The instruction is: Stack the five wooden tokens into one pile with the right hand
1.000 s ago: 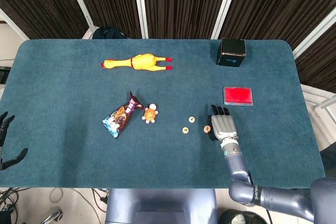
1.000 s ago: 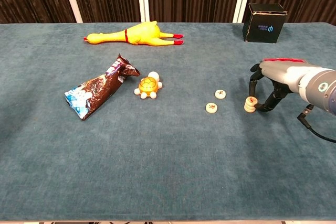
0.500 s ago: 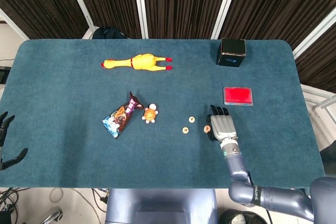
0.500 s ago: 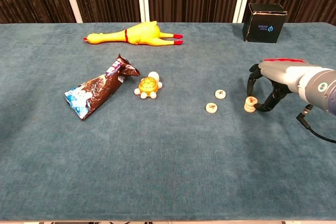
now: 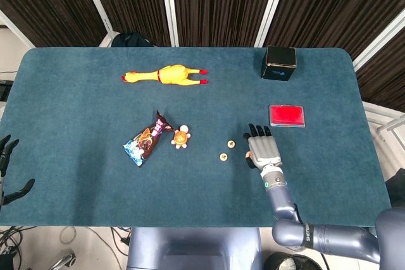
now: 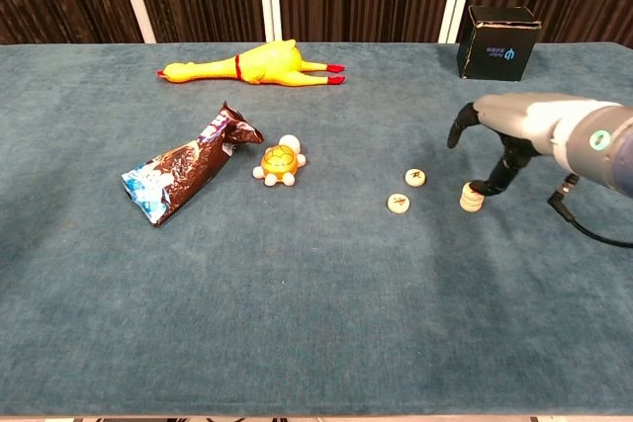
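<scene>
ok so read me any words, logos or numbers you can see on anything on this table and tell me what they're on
Nothing reads clearly enough to quote.
Black box: a pale logo on its front, too small to read.
Snack bag: printed packaging, blurred.
Wooden tokens, two loose and the pile: red marks on top, too small to make out.
Red pad: no text visible.

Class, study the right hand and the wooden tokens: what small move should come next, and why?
Probably shift the right hand left toward the nearer loose token and lower over it. The hand looks raised above the small pile, holding nothing, while that token and another lie flat, unstacked, left of it.
</scene>
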{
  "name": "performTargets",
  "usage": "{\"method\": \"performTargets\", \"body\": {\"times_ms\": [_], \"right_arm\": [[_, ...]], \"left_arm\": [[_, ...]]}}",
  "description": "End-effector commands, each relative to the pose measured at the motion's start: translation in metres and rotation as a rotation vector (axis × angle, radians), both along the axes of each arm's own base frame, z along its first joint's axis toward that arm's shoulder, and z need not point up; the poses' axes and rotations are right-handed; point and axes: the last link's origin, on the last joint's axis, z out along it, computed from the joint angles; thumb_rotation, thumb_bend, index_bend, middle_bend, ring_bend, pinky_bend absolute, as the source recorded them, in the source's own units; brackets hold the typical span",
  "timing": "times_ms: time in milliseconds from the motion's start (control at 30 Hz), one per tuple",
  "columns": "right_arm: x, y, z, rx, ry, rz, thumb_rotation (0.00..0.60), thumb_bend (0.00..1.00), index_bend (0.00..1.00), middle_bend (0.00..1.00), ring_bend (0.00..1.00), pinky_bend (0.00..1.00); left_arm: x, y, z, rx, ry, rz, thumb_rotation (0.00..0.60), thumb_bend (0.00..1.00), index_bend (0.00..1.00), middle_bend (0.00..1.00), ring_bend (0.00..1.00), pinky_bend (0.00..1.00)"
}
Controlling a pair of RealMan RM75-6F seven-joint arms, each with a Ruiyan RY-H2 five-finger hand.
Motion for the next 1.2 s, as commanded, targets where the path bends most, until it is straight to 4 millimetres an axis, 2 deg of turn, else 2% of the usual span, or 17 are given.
{"method": "performTargets", "body": {"times_ms": [33,233,500,733,1200], "right_arm": [[0.012,-0.007,-0.004,-0.014,0.008,0.002,0.600,0.43,0.25,0.01,0.00,0.00],[0.025,-0.021,-0.017,-0.035,0.035,-0.017,0.600,0.43,0.25,0.01,0.00,0.00],[0.026,-0.031,-0.034,-0.043,0.059,-0.061,0.600,0.43,0.30,0.01,0.00,0.00],[0.023,-0.029,-0.043,-0.036,0.057,-0.057,0.600,0.43,0.36,0.01,0.00,0.00],[0.018,-0.026,-0.059,-0.047,0.032,-0.053,0.600,0.43,0.40,0.01,0.00,0.00]], "left_arm": [[0.000,0.000,0.000,-0.002,-0.001,0.001,0.600,0.21,0.11,0.00,0.00,0.01],[0.000,0.000,0.000,-0.006,-0.004,0.001,0.600,0.21,0.11,0.00,0.00,0.01],[0.000,0.000,0.000,-0.009,-0.010,0.003,0.600,0.21,0.11,0.00,0.00,0.01],[-0.001,0.001,0.000,-0.012,-0.013,0.006,0.600,0.21,0.11,0.00,0.00,0.01],[-0.001,0.000,0.000,-0.009,-0.017,0.008,0.600,0.21,0.12,0.00,0.00,0.01]]}}
